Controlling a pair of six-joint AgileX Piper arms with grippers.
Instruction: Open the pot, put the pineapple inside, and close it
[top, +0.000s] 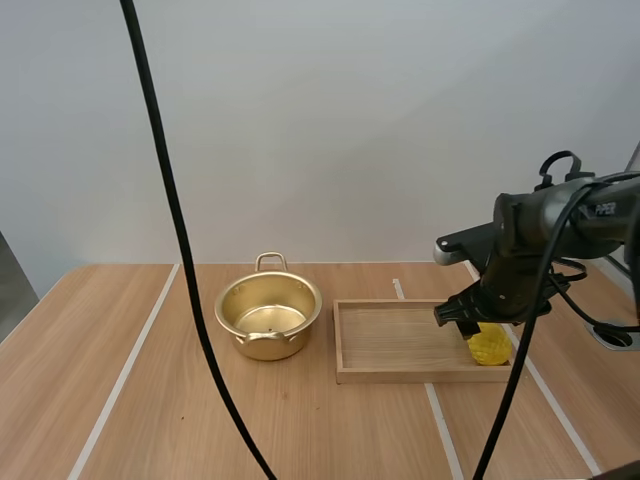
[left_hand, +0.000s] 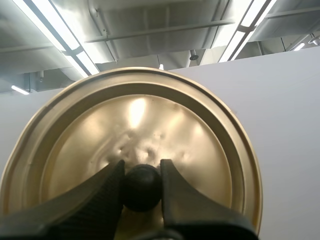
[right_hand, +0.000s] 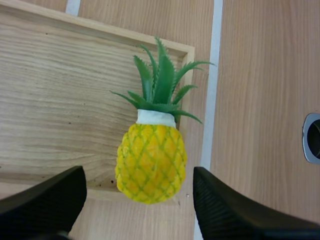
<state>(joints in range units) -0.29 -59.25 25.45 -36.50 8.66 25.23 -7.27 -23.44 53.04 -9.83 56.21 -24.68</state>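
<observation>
The gold pot (top: 268, 318) stands open on the table, left of the wooden tray (top: 400, 340). Its gold lid (left_hand: 135, 145) is held up in the air, my left gripper (left_hand: 141, 187) shut on the black knob (left_hand: 142, 187). A yellow pineapple (right_hand: 151, 161) with green leaves lies in the tray's right end, against the rim (right_hand: 100, 37). My right gripper (right_hand: 140, 200) hovers just above it, open, one finger on each side of the fruit. From the high view the right gripper (top: 480, 318) covers most of the pineapple (top: 490, 346).
White stripes (top: 125, 370) run across the wooden table. A round grey grommet (top: 612, 335) sits in the tabletop right of the tray. The pot has handles at its far and near sides.
</observation>
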